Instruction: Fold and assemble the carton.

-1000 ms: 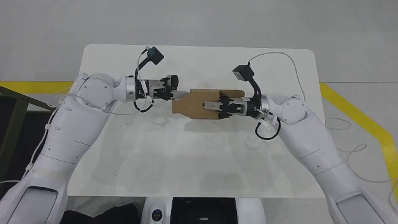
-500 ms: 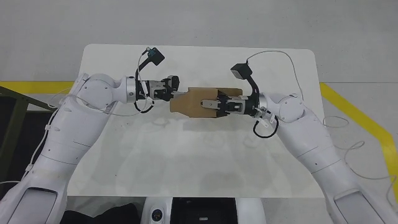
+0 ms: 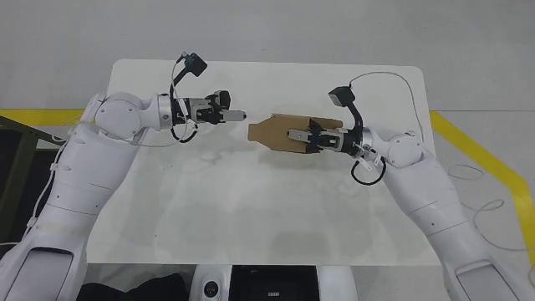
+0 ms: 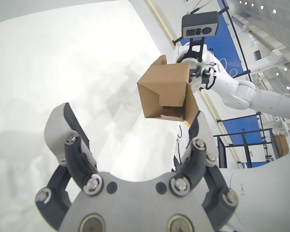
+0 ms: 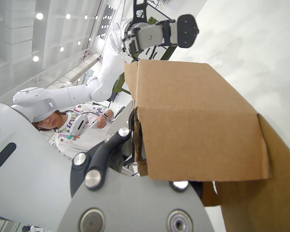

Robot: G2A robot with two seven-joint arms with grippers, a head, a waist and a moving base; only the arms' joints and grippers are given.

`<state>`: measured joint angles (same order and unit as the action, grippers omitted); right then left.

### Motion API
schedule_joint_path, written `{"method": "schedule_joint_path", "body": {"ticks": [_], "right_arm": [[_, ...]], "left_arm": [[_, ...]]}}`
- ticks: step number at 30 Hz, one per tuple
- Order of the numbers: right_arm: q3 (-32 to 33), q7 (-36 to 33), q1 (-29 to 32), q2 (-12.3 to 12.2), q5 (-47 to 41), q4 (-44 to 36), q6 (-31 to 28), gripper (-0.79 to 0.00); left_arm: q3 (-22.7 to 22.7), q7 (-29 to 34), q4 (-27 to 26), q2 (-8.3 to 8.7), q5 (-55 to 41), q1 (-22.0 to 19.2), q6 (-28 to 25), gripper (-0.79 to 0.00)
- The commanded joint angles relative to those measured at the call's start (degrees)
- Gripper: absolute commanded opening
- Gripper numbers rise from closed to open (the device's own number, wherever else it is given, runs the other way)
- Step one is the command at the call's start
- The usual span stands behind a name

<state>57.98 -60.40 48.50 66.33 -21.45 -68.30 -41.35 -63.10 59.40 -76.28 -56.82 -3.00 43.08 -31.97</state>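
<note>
On your left, the left end effector (image 3: 237, 115) hangs over the tabletop (image 3: 251, 217) near its far left part, pointing toward the middle. In the left wrist view its two ribbed fingers (image 4: 72, 124) are spread wide with nothing between them. It is clear of the carton (image 3: 280, 130), and a strip of bare white tabletop shows between its fingertips and the nearest cardboard edge.

Moving right, you find the brown carton near the middle of the tabletop, a little to the right. It is held up off the surface, not lying on it. From above, its end toward the left arm narrows to a blunt point. The left wrist view shows that same end (image 4: 163, 88) with flaps partly folded in, a dark gap left between them and one flap hanging loose at the lower corner.

Further right, the right end effector (image 3: 296, 136) pinches the carton at its other end. From above, one finger lies flat along the top panel. In the right wrist view the cardboard wall (image 5: 195, 121) sits right against the visible finger (image 5: 119, 121), while the other finger is hidden behind the carton.
</note>
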Motion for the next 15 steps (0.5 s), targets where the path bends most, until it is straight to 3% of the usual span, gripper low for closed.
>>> {"method": "schedule_joint_path", "body": {"ticks": [1, 10, 15], "right_arm": [[0.4, 0.5, 0.3, -0.2, 1.3, 0.0, 0.4, -0.785], [0.7, 2.7, 0.3, -0.3, 4.7, -0.7, 1.4, -0.785], [0.5, 2.9, 0.2, -0.2, 4.7, -1.7, 1.4, -0.785]], "left_arm": [[-0.2, 0.4, -1.0, 0.1, -0.6, 0.3, -0.4, 0.0], [0.4, -0.6, -7.1, 0.5, 4.8, 3.0, -1.9, 0.0], [1.9, -3.7, -6.6, 0.17, 9.4, 3.0, -0.5, 0.0]]}}
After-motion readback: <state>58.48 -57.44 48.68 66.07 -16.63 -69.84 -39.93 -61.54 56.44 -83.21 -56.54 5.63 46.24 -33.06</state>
